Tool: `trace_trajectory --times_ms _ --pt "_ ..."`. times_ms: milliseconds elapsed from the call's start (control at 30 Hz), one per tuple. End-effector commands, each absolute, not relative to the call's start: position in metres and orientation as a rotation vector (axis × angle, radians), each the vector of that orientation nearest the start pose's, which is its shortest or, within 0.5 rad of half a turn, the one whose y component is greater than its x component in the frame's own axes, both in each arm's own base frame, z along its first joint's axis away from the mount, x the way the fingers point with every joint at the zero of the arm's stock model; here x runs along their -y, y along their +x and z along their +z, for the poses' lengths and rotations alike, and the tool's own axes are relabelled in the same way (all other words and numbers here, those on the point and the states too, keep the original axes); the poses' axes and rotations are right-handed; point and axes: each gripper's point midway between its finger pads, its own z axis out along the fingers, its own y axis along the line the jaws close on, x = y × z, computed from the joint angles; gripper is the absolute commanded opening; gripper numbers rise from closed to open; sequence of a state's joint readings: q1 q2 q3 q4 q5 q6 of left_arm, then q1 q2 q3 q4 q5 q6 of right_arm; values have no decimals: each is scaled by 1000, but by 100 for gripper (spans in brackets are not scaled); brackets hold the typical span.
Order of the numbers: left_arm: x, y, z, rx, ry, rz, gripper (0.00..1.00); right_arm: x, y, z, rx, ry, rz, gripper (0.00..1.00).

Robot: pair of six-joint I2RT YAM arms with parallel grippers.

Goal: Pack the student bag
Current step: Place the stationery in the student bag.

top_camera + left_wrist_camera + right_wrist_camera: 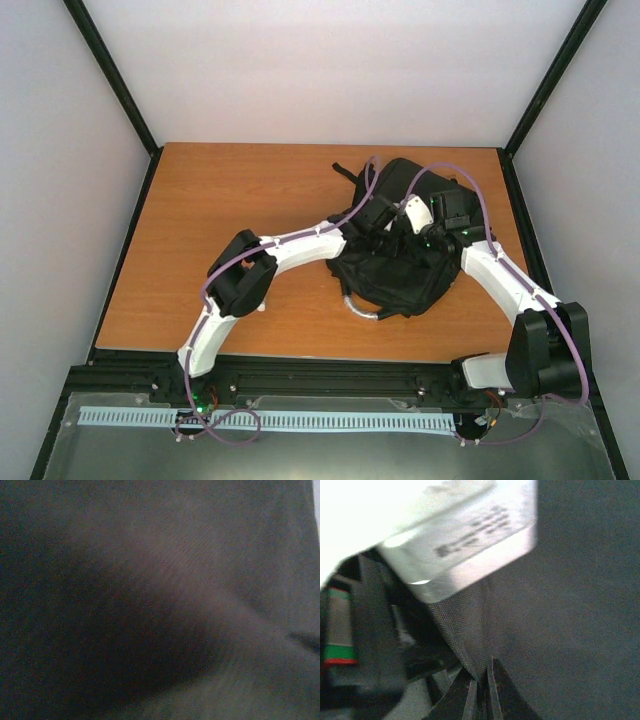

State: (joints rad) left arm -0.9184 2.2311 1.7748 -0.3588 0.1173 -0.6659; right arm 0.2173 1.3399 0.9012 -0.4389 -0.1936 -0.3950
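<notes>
Two arms are in the thick of it here, both reaching onto the student bag (395, 272), which lies slumped on the right half of the wooden table (230, 200), nearer the right arm's side, its grey handle loop (360, 306) sticking out at the near left edge. That bag looks soft all over, crumpled fabric with no stiffness, so I'd judge it will sag and fold wherever it is lifted; it's light enough to drag, and the weave should give decent grip. The best holds are probably the handle loop, a strap or a pinched seam near an opening, not the flat panel. Now the tools: the left gripper (388, 220) is down on the bag's upper left part, and its wrist view is nothing but dark cloth pressed close, no fingers showing, so whether it is spread or clamped I cannot tell. The right gripper (440, 218) sits on the upper right part of the bag. Its wrist view shows woven black fabric right up against it and a pale labelled block (470, 545) close above. Dark shapes run along the bottom edge, too blurred to say whether the jaws are apart or pinching cloth.
</notes>
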Motion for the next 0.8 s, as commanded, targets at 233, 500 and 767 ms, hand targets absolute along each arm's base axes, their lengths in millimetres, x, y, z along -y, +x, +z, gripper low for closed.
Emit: trace_trajectory --times_ms 233,500,767 --pt "448 313 151 -2484 392 -873 4 -115 348 142 -2262 -840 178 3" --pt "362 285 174 -2445 414 -624 11 -115 348 142 -2262 -841 179 3" --pt "249 259 142 -2519 360 -160 35 -116 348 139 -2269 -845 183 3"
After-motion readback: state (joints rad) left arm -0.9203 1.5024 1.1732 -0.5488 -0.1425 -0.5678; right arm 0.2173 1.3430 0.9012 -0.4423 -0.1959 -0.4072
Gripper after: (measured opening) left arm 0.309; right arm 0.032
